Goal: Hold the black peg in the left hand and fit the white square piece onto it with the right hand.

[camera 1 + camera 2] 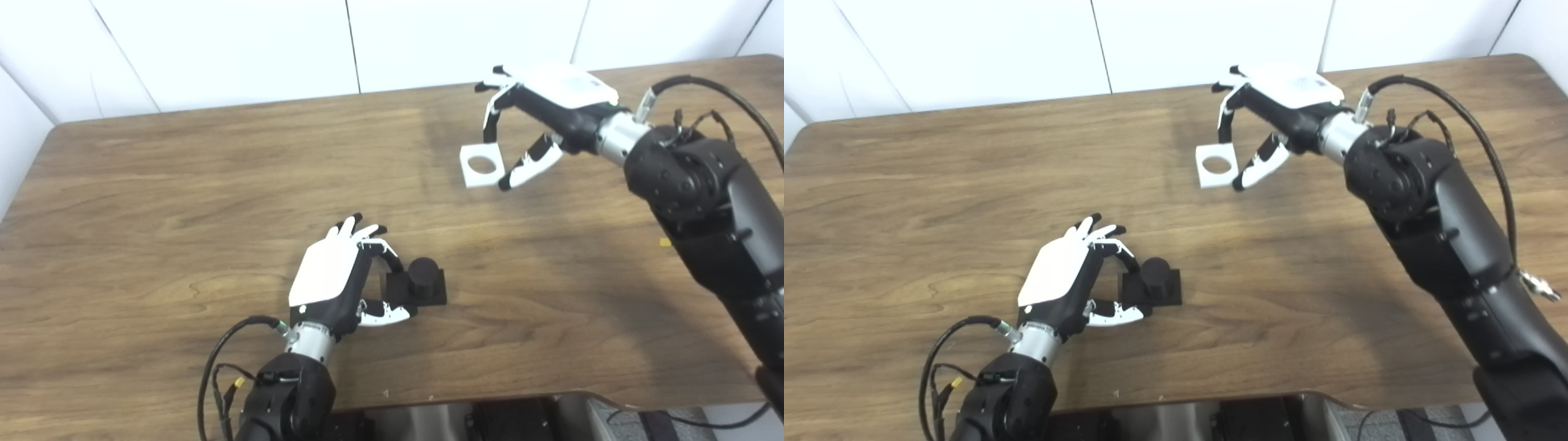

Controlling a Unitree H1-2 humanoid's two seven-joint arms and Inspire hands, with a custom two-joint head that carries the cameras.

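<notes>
1. Near edge: the left robot hand lies palm-down on the tabletop, fingers and thumb curled against the one black peg — whether the grip is closed I cannot tell.
2. The black peg stands upright on its square base, resting on the tabletop.
3. Farther back, the right robot hand reaches in with fingers spread, pinching one white square piece — its round hole visible — well apart from the peg.

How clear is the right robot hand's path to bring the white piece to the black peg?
Probably clear: the right robot hand grips the white square piece, with bare wooden table before the black peg.
</notes>
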